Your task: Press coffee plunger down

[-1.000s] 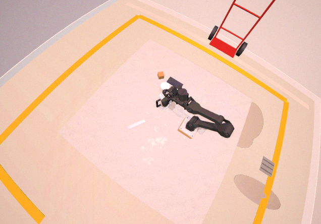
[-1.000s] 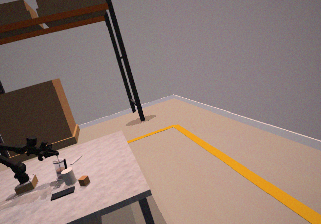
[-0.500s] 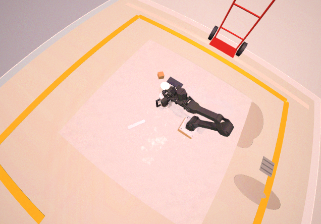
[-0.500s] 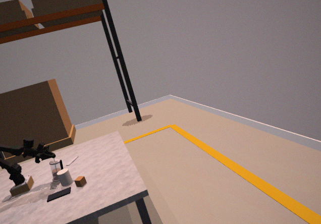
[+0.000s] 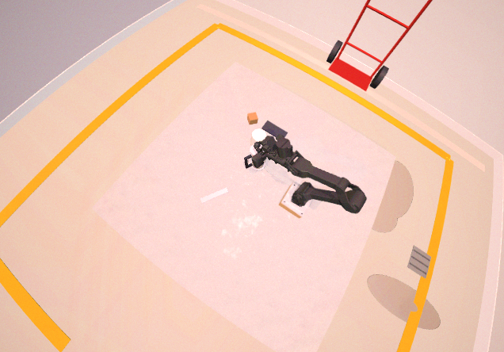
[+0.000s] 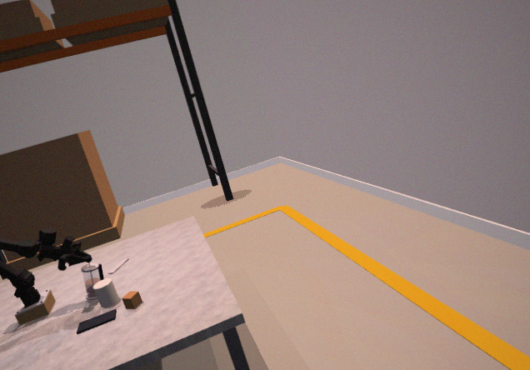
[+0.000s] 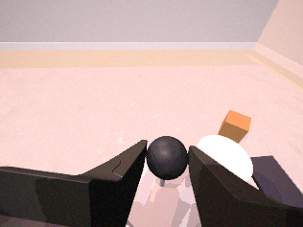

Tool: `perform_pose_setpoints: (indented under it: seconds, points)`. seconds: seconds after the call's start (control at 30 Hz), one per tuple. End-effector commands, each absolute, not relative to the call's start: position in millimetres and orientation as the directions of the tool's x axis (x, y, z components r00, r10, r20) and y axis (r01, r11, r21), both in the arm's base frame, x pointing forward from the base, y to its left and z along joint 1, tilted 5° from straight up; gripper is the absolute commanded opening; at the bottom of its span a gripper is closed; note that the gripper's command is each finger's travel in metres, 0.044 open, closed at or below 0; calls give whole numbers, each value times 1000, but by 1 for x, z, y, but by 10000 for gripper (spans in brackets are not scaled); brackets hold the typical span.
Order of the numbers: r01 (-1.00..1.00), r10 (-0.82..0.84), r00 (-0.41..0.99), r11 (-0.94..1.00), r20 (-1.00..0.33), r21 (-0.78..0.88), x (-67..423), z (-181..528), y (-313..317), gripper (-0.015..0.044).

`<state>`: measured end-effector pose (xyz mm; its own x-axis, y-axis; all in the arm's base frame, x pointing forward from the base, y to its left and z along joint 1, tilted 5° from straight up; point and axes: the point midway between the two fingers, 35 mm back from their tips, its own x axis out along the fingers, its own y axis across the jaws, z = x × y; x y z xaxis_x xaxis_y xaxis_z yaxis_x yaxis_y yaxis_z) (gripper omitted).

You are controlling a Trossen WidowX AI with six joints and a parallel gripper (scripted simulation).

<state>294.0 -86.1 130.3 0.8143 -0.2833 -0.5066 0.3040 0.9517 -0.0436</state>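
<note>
The coffee press [image 6: 88, 282] [image 7: 163, 206] [image 5: 247, 161] is a glass cylinder with a black handle. It stands upright on the table [image 6: 171, 267] [image 5: 175, 217]. Its round black plunger knob [image 7: 166, 157] sits between my two fingers in the wrist view, with only a short bit of rod showing under it. My gripper [image 7: 167, 147] [image 6: 84, 258] [image 5: 261, 153] is shut on the knob from both sides, right on top of the press. The arm mostly hides the press body in the top view.
A white cup [image 6: 105, 292] [image 5: 257, 134] [image 7: 225, 154] stands close beside the press. An orange block [image 6: 132, 299] [image 5: 252, 116] [image 7: 235, 124], a dark flat slab [image 6: 97, 320] [image 5: 273, 128] and a white strip [image 6: 118, 266] [image 5: 213, 194] lie nearby. The arm base [image 6: 35, 307] is on the table.
</note>
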Motion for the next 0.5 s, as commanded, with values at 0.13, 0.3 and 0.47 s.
perform_pose_setpoints:
  seconds: [0.13,0.3,0.47]
  points:
    - [301,-280,793,952,-541,-51,294,119,-87,128]
    - [301,-280,793,952,-541,-51,295,119,-87,128]
    - [301,-280,793,952,-541,-51,295,119,-87,128]
